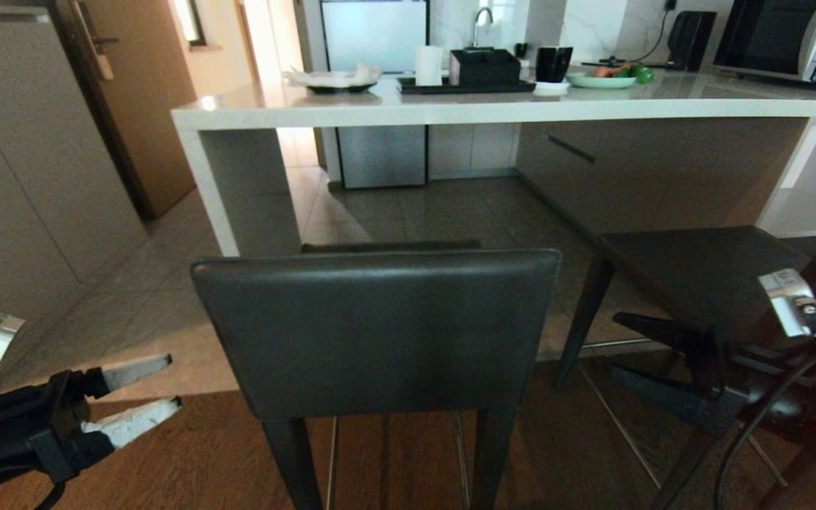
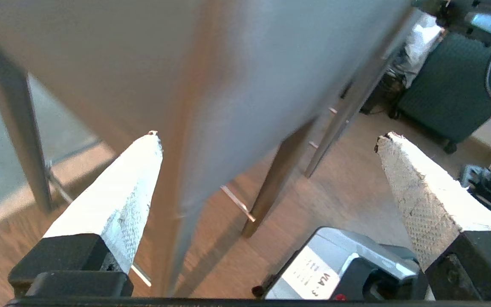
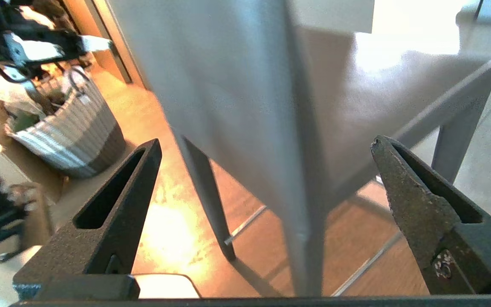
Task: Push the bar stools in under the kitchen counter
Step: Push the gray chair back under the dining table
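Near bar stool (image 1: pixel 380 333): centre foreground of the head view, dark grey backrest turned toward the camera, standing on the wood floor (image 1: pixel 188 460) short of the counter; its seat front edge shows just above the backrest, near the counter's end panel.
Second bar stool (image 1: pixel 698 276): right of the frame, square dark seat lying partly below the counter's front edge, one leg slanting down at its left corner, thin footrest bars (image 1: pixel 613 345) showing beneath.
Kitchen counter (image 1: pixel 493 106): pale stone top with a thick white edge running across the upper half of the frame, white end panel (image 1: pixel 241 191) dropping to the tiled floor at centre left.
On the counter: a dark tray (image 1: pixel 465 86), a white roll (image 1: pixel 428 65), a black box (image 1: pixel 484 67), a black cup (image 1: pixel 554 64), a plate with vegetables (image 1: pixel 601 79), a microwave (image 1: pixel 790 39) at upper right.
Left gripper (image 1: pixel 156 386): lower left of the head view, white-padded fingers spread apart and released, pointing toward the near stool's backrest, clear of it and holding nothing.
Left wrist view: the white fingers (image 2: pixel 122 200) frame the stool's side edge, blurred, so contact is hard to judge; it looks apart.
Right gripper (image 1: pixel 624 350): lower right of the head view, black fingers wide apart and empty, over the gap between the two stools, beside the near stool's right edge.
Right wrist view: black fingers (image 3: pixel 113 204) splayed either side of the backrest's edge; a striped woven basket (image 3: pixel 70 132) stands on the floor at left of that frame.
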You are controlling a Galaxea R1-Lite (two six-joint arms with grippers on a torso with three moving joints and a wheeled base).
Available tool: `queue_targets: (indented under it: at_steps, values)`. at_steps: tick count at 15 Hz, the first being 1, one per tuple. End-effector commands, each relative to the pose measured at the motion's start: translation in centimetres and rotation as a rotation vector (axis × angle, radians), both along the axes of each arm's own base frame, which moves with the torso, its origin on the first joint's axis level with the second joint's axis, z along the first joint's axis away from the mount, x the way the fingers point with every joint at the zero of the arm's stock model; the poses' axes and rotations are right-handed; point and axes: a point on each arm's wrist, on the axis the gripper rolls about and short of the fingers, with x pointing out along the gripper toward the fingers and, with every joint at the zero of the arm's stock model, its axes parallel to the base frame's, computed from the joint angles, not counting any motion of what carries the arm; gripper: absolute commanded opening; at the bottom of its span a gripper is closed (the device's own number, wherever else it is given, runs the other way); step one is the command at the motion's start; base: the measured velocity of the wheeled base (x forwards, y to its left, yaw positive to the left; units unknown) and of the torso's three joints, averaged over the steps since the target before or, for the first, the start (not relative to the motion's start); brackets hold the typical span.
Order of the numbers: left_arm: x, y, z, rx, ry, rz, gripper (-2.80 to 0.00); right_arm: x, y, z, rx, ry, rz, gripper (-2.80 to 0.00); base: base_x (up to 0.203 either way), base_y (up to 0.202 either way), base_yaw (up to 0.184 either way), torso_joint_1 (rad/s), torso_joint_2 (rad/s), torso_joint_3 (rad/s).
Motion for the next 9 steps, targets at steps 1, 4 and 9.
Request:
queue_targets:
  at_steps: [1, 4, 9]
  values:
    - [-3.4, -1.2, 2.5, 0.049, -0.133, -0.005, 0.0, -4.4, -0.4, 2.6, 0.028, -0.126, 0.0, 0.0, 0.0, 0.0, 0.0, 0.0, 0.0, 0.0]
    - [-7.2, -2.6, 5.0, 0.025, -0.204, 0.018, 0.0, -8.6, -1.0, 4.3, 0.096, -0.182, -0.025, 0.0, 0.0, 0.0, 0.0, 0.0, 0.0, 0.0]
    - [-12.2, -3.5, 7.2, -0.134, -0.219, 0.278, 0.0, -11.3, -2.9, 3.6, 0.165, -0.046, -0.478, 0.0, 0.0, 0.0, 0.0, 0.0, 0.0, 0.0]
